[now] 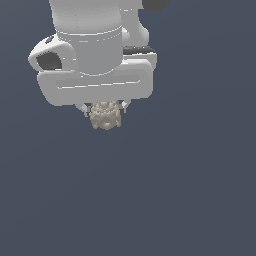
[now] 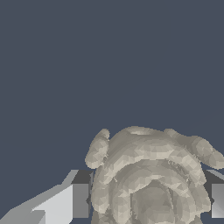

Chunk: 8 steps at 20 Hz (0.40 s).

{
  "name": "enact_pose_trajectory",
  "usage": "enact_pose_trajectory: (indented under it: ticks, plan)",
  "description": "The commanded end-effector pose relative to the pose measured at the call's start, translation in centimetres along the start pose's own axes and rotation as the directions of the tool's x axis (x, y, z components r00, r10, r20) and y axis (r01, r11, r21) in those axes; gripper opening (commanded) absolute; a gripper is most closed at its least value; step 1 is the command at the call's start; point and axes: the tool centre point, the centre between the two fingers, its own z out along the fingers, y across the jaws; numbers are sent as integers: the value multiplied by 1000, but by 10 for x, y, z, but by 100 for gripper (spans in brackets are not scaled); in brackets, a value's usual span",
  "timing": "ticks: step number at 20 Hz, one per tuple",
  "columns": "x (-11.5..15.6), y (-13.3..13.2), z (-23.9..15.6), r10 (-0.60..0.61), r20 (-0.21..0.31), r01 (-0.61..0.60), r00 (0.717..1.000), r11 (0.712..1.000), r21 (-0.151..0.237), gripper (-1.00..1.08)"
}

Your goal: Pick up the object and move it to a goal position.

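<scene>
The object (image 1: 105,115) is a small beige, knobbly lump with a rough bumpy surface, narrower than my white gripper. It sits between my two fingertips, just under the white hand, in the upper middle of the exterior view. My gripper (image 1: 104,111) is shut on it, one fingertip on each side. In the wrist view the object (image 2: 148,179) fills the space between the fingers (image 2: 72,201), which press close against its two sides. The ground under it is plain dark grey; I cannot tell whether the object touches it.
Only a flat, uniform dark grey-blue surface (image 1: 190,190) shows around the gripper. No goal marker or other object is visible in either view.
</scene>
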Motion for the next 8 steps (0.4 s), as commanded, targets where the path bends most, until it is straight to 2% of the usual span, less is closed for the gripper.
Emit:
enact_pose_trajectory:
  ticks: [1,8]
  plan:
    - [0,2,-7,0,1,0,1000,1000,0,-100]
    - [1,5,-15,0,1,0,1000,1000,0,-100]
